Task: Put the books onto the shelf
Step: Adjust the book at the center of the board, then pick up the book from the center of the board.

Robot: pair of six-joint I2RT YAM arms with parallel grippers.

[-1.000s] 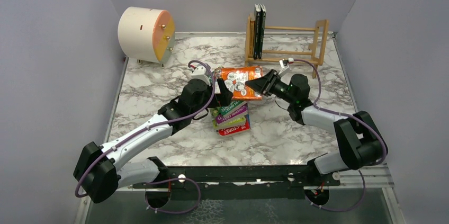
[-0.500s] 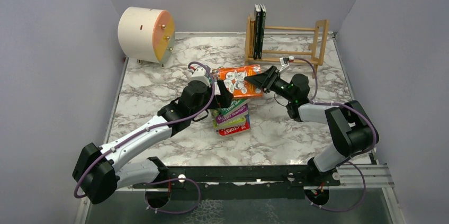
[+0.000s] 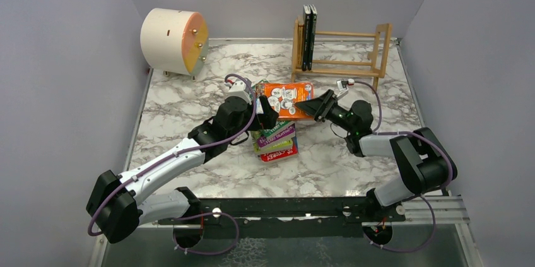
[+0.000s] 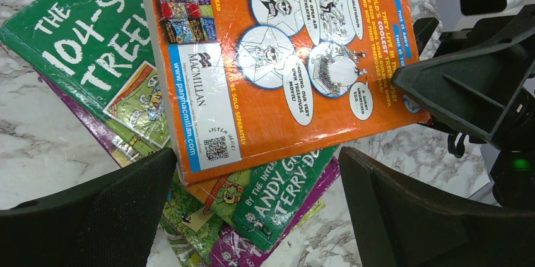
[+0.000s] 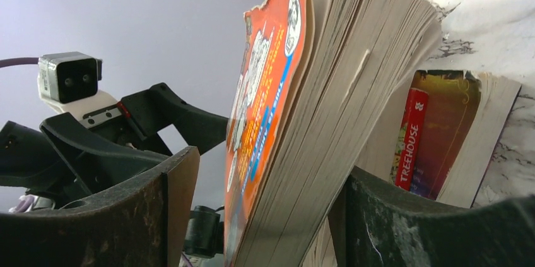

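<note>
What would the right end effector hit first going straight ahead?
The orange paperback with cartoon bubbles: its page edge sits inside the right end effector's open jaws, so contact would come almost at once. Beyond it, probably the left end effector; depth is unclear.

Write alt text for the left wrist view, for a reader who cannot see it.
An orange book lies askew on top of a pile of green and purple books on a marble table. The left tool, wide open, frames the bottom of the view, and the right tool meets the orange book's right edge.
</note>
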